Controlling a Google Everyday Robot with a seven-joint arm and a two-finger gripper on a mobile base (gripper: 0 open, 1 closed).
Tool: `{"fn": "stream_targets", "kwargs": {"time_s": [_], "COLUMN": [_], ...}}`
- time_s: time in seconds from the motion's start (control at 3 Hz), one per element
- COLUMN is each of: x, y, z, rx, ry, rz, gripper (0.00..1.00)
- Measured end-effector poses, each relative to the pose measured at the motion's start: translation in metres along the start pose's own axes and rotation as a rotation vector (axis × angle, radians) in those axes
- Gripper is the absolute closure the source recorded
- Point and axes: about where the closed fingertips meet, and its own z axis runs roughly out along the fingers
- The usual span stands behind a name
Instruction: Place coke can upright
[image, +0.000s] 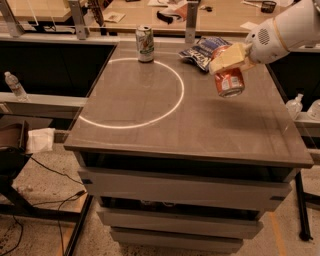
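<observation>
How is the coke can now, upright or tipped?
Tipped: the gripper holds the coke can over the table, silver end toward the camera.

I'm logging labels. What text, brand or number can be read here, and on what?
Nothing reads clearly.
Red can, held by the gripper above the table near the blue bag: white lettering, blurred.
Green-and-white can: print blurred.
Bag: print blurred.
</observation>
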Motion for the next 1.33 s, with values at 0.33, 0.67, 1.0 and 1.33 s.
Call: {"fn": "stream_targets", "kwargs": {"time_s": [0.33, 0.67, 1.0, 1.33], "x": [0.009, 0.015, 0.02, 0.026], "y": [-0.004, -0.006, -0.005, -0.001], "z": [0.001, 0.002, -0.001, -0.013], "rx": [-0.002, -0.065, -0.141, -0.152], "ry": [-0.121, -0.253, -0.38, -0.469], "rz": [-0.076, -0.153, -0.234, -0.324], "gripper": [1.0, 1.0, 1.0, 1.0]}}
